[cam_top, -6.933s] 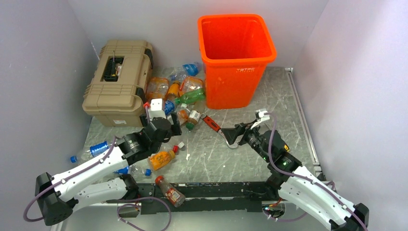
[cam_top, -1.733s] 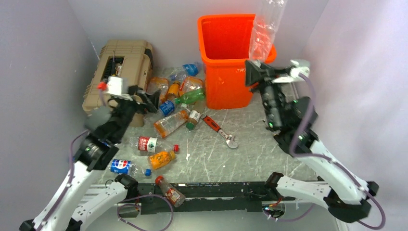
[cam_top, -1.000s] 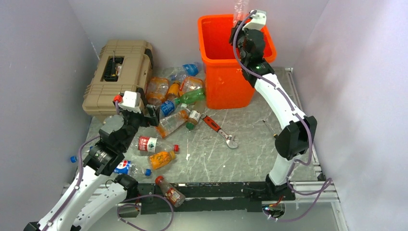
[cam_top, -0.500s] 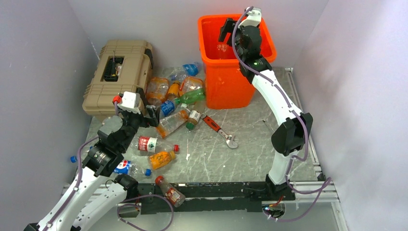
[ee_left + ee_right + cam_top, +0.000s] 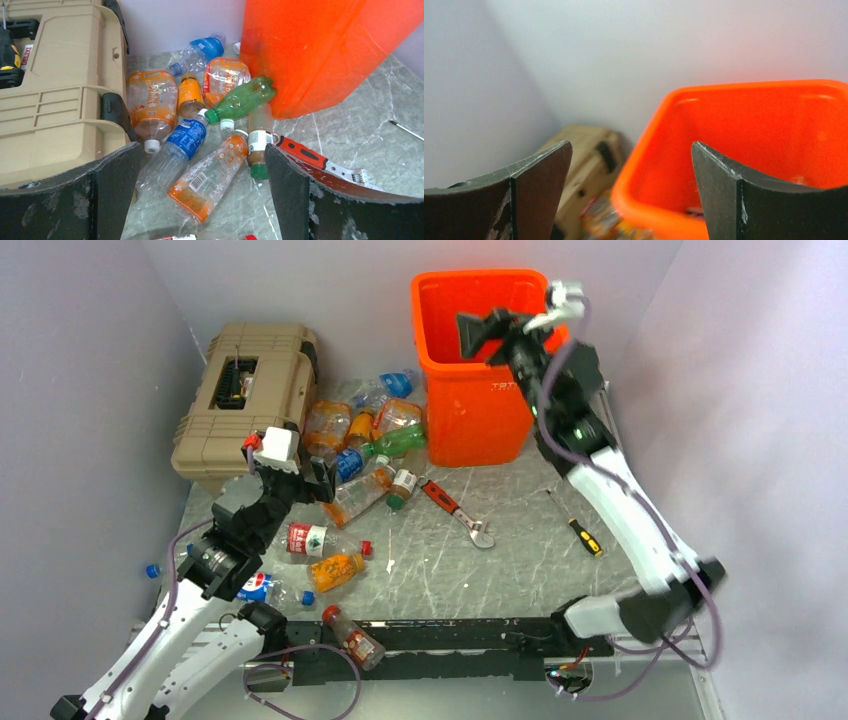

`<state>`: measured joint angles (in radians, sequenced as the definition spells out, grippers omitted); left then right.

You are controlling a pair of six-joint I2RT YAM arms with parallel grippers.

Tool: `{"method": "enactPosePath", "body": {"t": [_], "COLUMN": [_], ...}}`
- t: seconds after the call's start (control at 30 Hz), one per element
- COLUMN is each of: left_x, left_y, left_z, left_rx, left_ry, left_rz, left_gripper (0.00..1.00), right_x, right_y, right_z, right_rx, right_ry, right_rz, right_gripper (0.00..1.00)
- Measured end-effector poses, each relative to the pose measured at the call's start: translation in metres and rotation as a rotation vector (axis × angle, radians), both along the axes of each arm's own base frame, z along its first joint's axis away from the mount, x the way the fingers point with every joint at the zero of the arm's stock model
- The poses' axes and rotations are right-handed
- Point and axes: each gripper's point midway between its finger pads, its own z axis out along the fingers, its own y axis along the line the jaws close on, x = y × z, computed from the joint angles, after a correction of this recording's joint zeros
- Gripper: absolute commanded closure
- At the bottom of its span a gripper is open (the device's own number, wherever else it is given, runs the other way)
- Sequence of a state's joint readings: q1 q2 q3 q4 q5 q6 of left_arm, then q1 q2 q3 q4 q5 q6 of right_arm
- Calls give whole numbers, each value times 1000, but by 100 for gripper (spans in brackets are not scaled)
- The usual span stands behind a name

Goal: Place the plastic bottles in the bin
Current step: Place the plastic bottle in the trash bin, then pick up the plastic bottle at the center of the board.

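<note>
Bottles [image 5: 372, 445] lie heaped on the counter [image 5: 520, 530], centre-left of the top view, between the bin [image 5: 470, 425] and toolbox [image 5: 245, 400]. Left gripper [image 5: 200, 167] hovers open over them; straddling the loose orange bottle [image 5: 212, 177] crosswise looks best. Right gripper [image 5: 488, 332] hangs open, empty, above the bin. Toolbox edge and wrench [image 5: 455, 512] crowd either side; room is upward.

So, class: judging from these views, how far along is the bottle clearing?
Early. The right pincer hangs open and empty over the bin, whose contents barely show. The left pincer is open above the bottles beside the toolbox. Over a dozen are left on the table.
</note>
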<state>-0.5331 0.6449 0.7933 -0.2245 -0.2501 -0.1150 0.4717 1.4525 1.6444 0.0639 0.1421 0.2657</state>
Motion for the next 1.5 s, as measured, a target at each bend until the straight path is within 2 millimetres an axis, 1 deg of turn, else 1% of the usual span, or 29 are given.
{"method": "enactPosePath", "body": {"t": [0.07,0.13,0.17,0.23,0.27,0.3,0.33,0.37,0.4,0.5,0.57,0.6,0.63,0.7,0.77,0.87,0.97,1.03,1.1,1.2,1.3,1.33,1.4,1.5], "left_x": [1,2,3,5,6,6,7,8,9,12,13,14,15,17,16,7,1,2,6,21,46,54,70,88], "left_y": [-1,-3,-4,-6,-8,-9,-11,-13,-15,-21,-25,-28,-31,-38,-42,-45,-53,-63,-77,-103,-128,-134,-140,-138], "left_z": [-2,-4,-5,-9,-10,-12,-15,-17,-20,-32,-42,-48,-51,-59,-70,-97,-123,-134,-140,-143,-147,-149,-157,-170], "left_rx": [6,15,20,36,42,45,52,56,62,84,121,144,164,187,205,241,282,305,322,346,369,375,404,451], "left_ry": [6,11,14,21,25,30,38,45,54,93,154,199,241,312,381,492,596,652,685,711,722,723,728,738], "left_rz": [-3,-9,-12,-21,-26,-30,-35,-39,-42,-47,-53,-59,-65,-80,-95,-123,-165,-200,-233,-274,-284,-279,-260,-224], "left_gripper": [3,3,3,4,4,4,4,3,3,3,4,5,5,4,3,2,1,1,1,2,2,2,2,1], "right_x": [-52,-93,-113,-142,-152,-161,-168,-172,-175,-187,-198,-204,-210,-218,-223,-227,-228,-229,-229,-230,-231,-231,-231,-231], "right_y": [8,16,21,31,35,38,39,41,41,36,32,30,28,24,19,15,14,14,13,12,9,9,7,4], "right_z": [10,10,2,-28,-46,-68,-103,-129,-161,-250,-294,-311,-324,-338,-347,-354,-361,-363,-364,-364,-363,-363,-361,-355], "right_rx": [26,52,63,77,81,84,82,72,58,0,-31,-39,-44,-45,-41,-38,-40,-40,-39,-33,-26,-25,-21,-12], "right_ry": [-68,-115,-121,-98,-74,-41,20,71,134,330,434,471,498,524,532,535,549,554,556,549,538,536,527,509], "right_rz": [99,184,226,299,328,354,373,383,389,395,408,415,426,432,433,429,426,426,425,423,418,417,411,403], "right_gripper": [9,11,12,13,13,13,13,13,13,13,13,13,13,12,12,12,12,12,12,12,12,12,12,12]}}
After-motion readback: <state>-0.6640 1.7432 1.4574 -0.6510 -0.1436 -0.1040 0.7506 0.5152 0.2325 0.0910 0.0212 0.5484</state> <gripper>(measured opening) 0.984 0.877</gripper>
